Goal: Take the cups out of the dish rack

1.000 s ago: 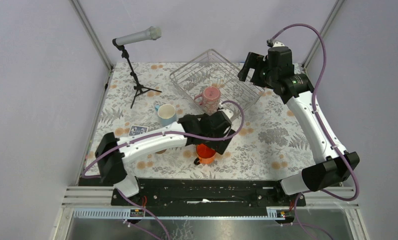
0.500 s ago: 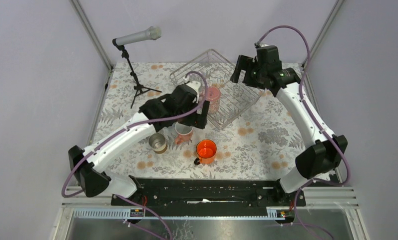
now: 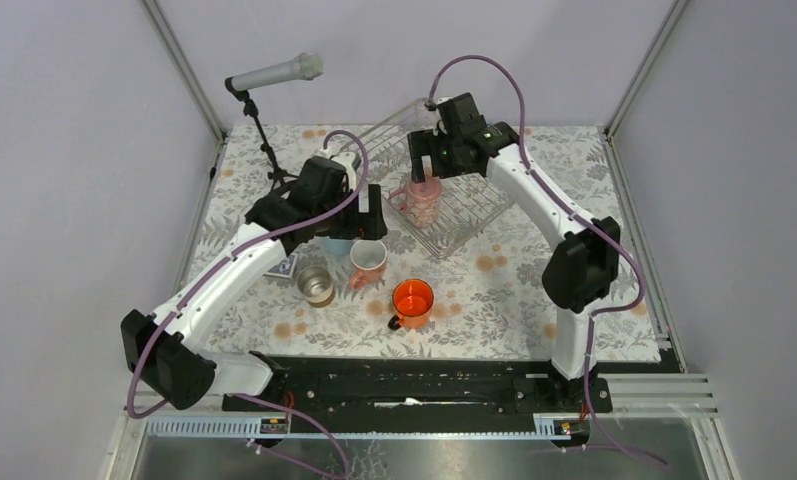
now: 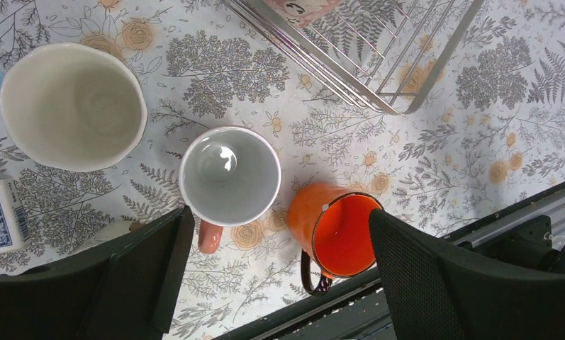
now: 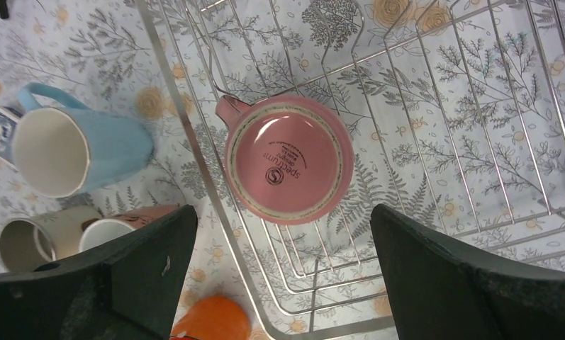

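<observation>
We judge the opaque dusty-pink mug (image 5: 288, 159) to be fairly heavy and stiff, probably glazed ceramic, with smooth walls that could slip under a weak pinch and could crack if knocked. It stands upside down, base up, inside the dish rack (image 3: 477, 203), with its handle (image 5: 227, 108) turned toward the rim wire on the side of the light blue mug (image 5: 66, 149). We think the best hold is across the body from both sides, just below the upturned base and clear of the handle and the wires under its mouth. The right jaws hang wide apart and empty above it. In the right wrist view the mug sits between the two fingers, a little ahead of them and touching neither. The left jaws are also spread wide and hold nothing, hovering over the desk (image 4: 478, 85) above the salmon-pink mug (image 4: 230, 176) and the bright orange mug (image 4: 339, 230), which stand outside the rack with the steel cup (image 3: 316, 284)
</observation>
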Motion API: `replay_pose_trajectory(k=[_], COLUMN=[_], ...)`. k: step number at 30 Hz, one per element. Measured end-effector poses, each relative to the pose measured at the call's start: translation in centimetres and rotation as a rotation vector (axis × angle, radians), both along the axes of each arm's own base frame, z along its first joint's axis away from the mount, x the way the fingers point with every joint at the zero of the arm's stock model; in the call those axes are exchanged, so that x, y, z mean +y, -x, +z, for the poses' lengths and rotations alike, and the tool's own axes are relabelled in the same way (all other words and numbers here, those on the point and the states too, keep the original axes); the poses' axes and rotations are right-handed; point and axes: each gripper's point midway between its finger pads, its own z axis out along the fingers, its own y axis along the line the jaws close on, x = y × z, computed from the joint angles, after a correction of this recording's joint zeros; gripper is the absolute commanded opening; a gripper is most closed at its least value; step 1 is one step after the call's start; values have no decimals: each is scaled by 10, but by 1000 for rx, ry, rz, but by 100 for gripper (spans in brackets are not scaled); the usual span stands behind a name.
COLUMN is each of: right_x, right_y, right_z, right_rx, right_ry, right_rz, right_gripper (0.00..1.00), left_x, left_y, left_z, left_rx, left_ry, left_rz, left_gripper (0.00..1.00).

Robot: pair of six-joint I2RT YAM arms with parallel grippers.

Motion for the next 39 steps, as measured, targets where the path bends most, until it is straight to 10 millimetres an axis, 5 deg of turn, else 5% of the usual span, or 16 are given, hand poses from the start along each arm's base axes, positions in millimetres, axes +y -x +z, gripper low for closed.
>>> replay_pose_trajectory(k=[22,39], right_x=[18,21], right_y=[-8,-16], right_z=[-58,-68], right_rx=[0,-20], right_ry=[193,228], right_rz=[217,207], right_gripper=[100,100], left_x=[3,0], left_y=[-6,-4], left_z=[0,-2], left_rx=[11,19], left_ry=[91,107], left_rz=[-8,-23], left_gripper=[99,99])
